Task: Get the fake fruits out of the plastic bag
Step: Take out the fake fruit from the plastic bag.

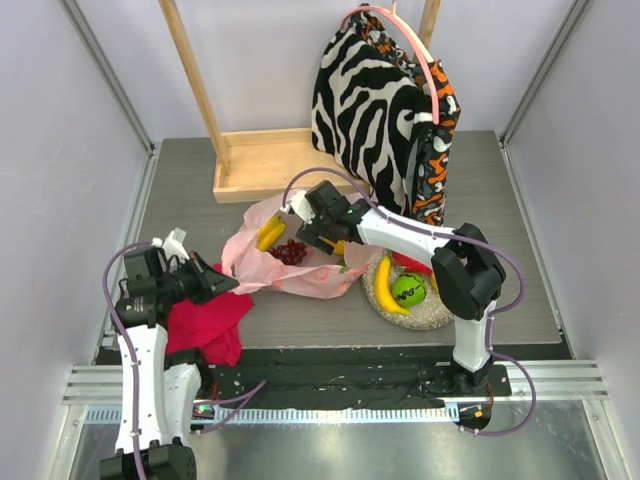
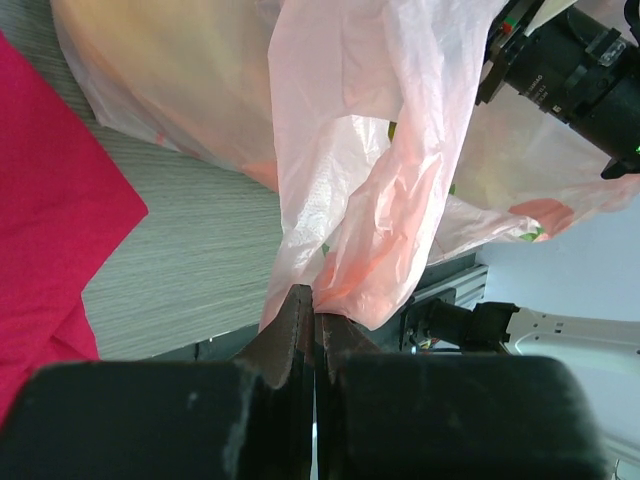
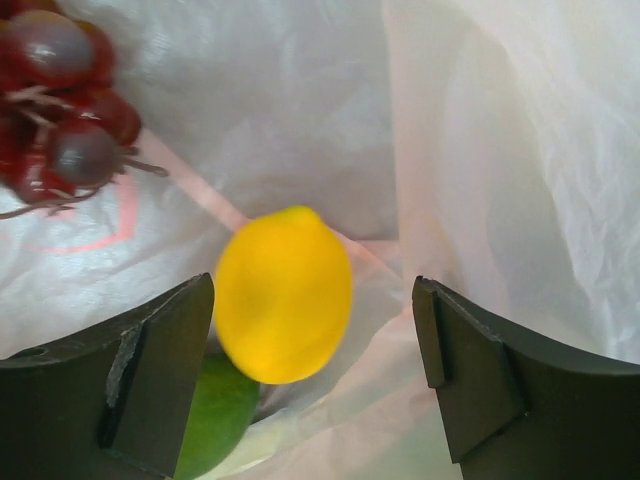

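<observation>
Pink film of the plastic bag (image 2: 400,150) is pinched at its edge between the closed fingers of the left gripper (image 2: 313,300), the rest billowing ahead of it over the bench (image 2: 190,260). Inside the bag the right gripper (image 3: 315,380) has its fingers spread wide, a lemon (image 3: 283,295) between them; grapes (image 3: 60,110) lie ahead and leftward, a green fruit (image 3: 220,415) beneath the lemon by the leftward finger

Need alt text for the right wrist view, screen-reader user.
The right gripper, jaws open, frames a yellow lemon lying in the translucent pink plastic bag. A green fruit peeks out beneath the lemon at lower left, and dark red grapes sit at upper left.
</observation>
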